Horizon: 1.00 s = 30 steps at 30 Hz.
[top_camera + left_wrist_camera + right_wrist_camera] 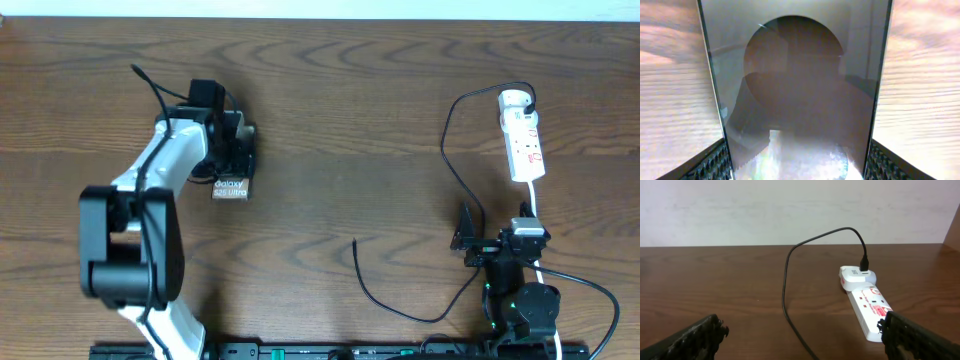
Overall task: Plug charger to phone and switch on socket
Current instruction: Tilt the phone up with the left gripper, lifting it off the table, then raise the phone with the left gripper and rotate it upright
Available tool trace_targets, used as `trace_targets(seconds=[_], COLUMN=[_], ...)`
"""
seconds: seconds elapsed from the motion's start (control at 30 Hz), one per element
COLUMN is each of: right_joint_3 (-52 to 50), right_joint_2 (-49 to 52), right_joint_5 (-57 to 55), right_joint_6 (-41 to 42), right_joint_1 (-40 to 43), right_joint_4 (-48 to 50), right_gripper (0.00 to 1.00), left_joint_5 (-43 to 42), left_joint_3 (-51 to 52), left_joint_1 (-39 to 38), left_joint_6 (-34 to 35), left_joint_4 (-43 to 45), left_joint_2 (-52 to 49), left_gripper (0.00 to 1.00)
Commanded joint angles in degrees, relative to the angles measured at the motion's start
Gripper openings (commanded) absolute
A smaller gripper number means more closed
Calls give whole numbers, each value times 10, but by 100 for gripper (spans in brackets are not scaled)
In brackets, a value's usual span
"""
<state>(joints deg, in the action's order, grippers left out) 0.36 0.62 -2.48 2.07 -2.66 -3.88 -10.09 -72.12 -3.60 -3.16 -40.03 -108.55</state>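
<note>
The phone [230, 187], a dark slab with white "Galaxy" lettering, is moving in my left gripper at the table's left. My left gripper [235, 140] is shut on its far end. In the left wrist view the phone [795, 90] fills the whole gap, and both ribbed fingers [715, 165] press its side edges. The charger [392, 306], a thin black cable, runs from a white adapter on the socket [525, 145] and loops down to a free plug tip [355, 242] at mid-table. My right gripper [497, 245] hangs open near the front right, with the cable [786, 295] and socket [867, 310] ahead of it.
A white cord [560, 275] leaves the socket's near end and passes by the right arm's base. Black arm cables [148, 85] trail behind the left wrist. A pale wall [790, 210] rises beyond the table's far edge.
</note>
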Motion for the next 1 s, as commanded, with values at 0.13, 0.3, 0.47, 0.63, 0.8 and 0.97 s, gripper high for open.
trace_targets(seconds=[0.13,0.3,0.47,0.63,0.8,0.97], right_joint_3=[0,0,0,0,0,0], right_joint_2=[-3,-3,-3,-3,-3,-3], right_joint_5=[0,0,0,0,0,0], right_joint_6=[-9,-9,-9,-9,-9,-9], right_joint_1=[-4,-4,-4,-4,-4,-4], right_joint_4=[-2,-2,-2,-2,-2,-2], right_gripper=[99,99,99,99,99,99], left_joint_5=[-81,-184,-314,-433,-530,-605], left_joint_3=[-28,-28,-28,-28,-28,-28], left_joint_1=[0,0,10,32,50,55], left_joint_6=[84,157,239,387,580,792], left_joint_4=[1,5,26,78,142,200], left_joint_2=[97,121,123,123,123,123], left_gripper=[7,7,7,7,7,7])
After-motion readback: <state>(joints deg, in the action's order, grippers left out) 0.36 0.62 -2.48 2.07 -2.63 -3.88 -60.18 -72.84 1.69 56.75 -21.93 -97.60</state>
